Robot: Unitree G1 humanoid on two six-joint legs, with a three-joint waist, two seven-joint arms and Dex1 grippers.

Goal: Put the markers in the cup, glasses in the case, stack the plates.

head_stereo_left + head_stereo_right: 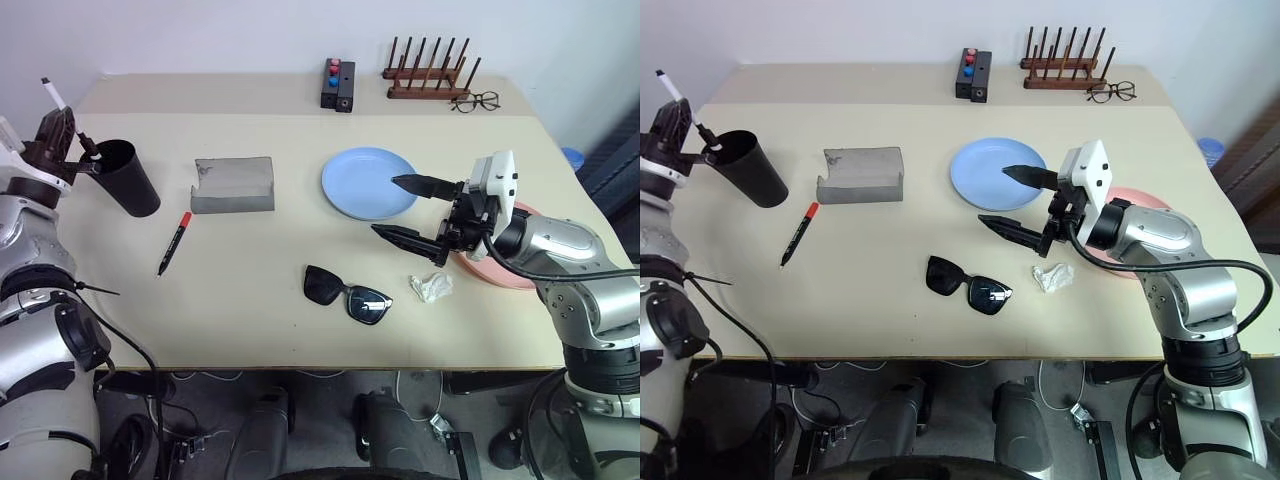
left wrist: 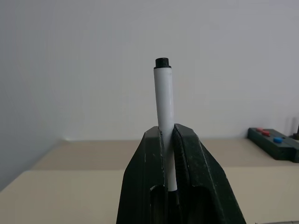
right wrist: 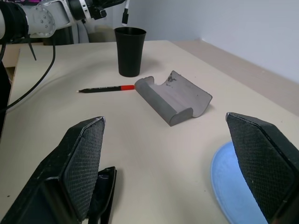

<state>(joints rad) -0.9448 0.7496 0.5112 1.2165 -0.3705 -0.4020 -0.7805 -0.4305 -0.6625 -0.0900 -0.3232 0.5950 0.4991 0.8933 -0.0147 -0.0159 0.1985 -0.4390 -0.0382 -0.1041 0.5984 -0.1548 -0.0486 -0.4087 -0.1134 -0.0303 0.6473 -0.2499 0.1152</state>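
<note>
My left gripper (image 1: pixel 56 133) is shut on a white marker (image 2: pixel 164 107) with a black cap and holds it tilted, with its lower end just over the rim of the black cup (image 1: pixel 126 177) at the table's left. A black marker with a red end (image 1: pixel 173 243) lies on the table near the grey case (image 1: pixel 233 184). Black sunglasses (image 1: pixel 347 292) lie near the front middle. My right gripper (image 1: pixel 386 206) hovers open and empty between the light blue plate (image 1: pixel 365 182) and the sunglasses. The pink plate (image 1: pixel 1137 200) is partly hidden behind my right arm.
A crumpled white scrap (image 1: pixel 431 287) lies beside the pink plate. At the back stand a wooden rack (image 1: pixel 428 76), a black box with red and blue buttons (image 1: pixel 338 86) and wire-framed eyeglasses (image 1: pixel 475 101).
</note>
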